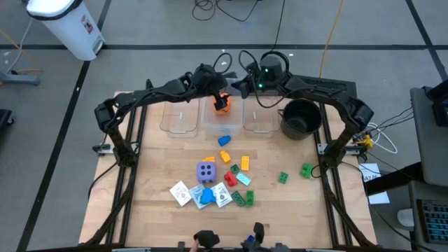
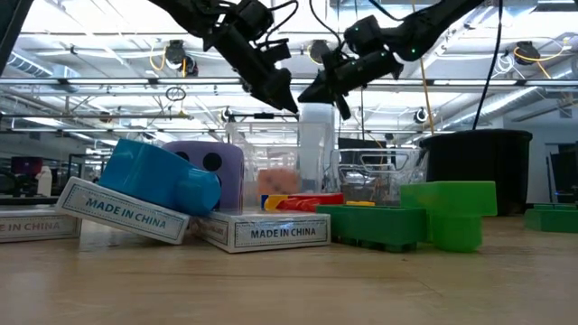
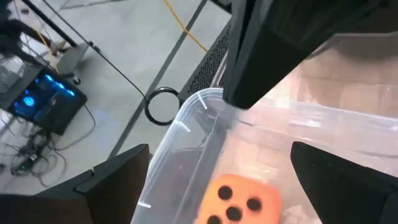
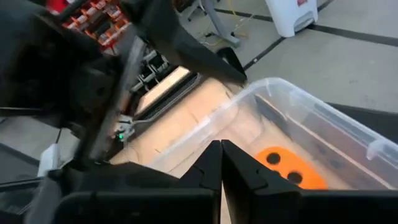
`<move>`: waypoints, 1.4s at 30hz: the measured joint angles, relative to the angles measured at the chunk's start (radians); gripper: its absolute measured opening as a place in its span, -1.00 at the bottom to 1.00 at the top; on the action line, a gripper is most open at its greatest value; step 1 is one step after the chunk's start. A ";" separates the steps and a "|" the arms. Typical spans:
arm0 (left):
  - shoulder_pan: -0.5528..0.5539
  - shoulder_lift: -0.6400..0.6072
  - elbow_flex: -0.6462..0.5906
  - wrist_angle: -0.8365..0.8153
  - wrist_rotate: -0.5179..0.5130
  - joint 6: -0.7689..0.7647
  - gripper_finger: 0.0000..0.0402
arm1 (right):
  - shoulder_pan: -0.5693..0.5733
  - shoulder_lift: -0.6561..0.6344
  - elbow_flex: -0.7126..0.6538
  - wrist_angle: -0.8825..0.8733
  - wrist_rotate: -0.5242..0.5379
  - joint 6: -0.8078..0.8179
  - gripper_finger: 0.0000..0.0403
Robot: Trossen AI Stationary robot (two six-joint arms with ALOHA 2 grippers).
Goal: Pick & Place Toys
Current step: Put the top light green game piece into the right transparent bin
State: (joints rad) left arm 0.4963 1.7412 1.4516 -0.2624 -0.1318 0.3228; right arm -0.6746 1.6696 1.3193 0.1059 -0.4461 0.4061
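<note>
An orange die [image 1: 222, 105] with black dots lies in the middle clear bin [image 1: 221, 124] at the table's far side; it also shows as the die [image 3: 239, 200] and the die [image 4: 287, 168]. My left gripper [image 3: 221, 149] hangs open above it, a finger on either side, touching nothing. My right gripper [image 4: 222, 149] is shut and holds nothing, just right of the die above the bin's edge. On the table's middle lie a purple die [image 1: 205, 171], blue bricks [image 1: 224, 140], red, yellow and green bricks [image 1: 243, 199] and white cards [image 1: 181, 192].
Clear bins stand left [image 1: 178, 119] and right [image 1: 259, 119] of the middle one, with a black pot [image 1: 299, 119] farther right. Two green bricks [image 1: 283, 178] [image 1: 306, 169] lie apart at the right. The two arms nearly meet above the middle bin.
</note>
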 joint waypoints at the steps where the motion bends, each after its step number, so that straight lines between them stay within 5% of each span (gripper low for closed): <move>1: 0.002 -0.007 -0.001 -0.008 0.000 -0.017 0.95 | 0.000 -0.005 0.000 -0.001 0.000 -0.001 -1.00; 7: 0.017 -0.115 -0.001 -0.059 0.076 -0.158 0.95 | 0.000 -0.042 0.000 -0.006 0.000 -0.051 -1.00; 17: 0.077 -0.273 -0.001 -0.171 0.425 -0.487 0.95 | 0.055 -0.153 -0.032 -0.037 0.158 -0.139 -1.00; 24: -0.034 -0.319 -0.001 -0.164 0.342 -0.506 0.91 | 0.153 -0.311 -0.211 0.019 0.188 -0.122 -1.00; 32: -0.184 -0.318 -0.022 -0.115 0.305 -0.512 0.42 | 0.312 -0.505 -0.441 0.184 0.300 -0.084 -1.00; 42: -0.332 -0.429 -0.299 0.220 0.313 -0.634 -0.08 | 0.597 -0.573 -0.591 0.275 0.507 0.003 -1.00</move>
State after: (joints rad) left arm 0.1641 1.3126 1.1529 -0.0429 0.1815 -0.3112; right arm -0.0780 1.0966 0.7280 0.3807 0.0611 0.4092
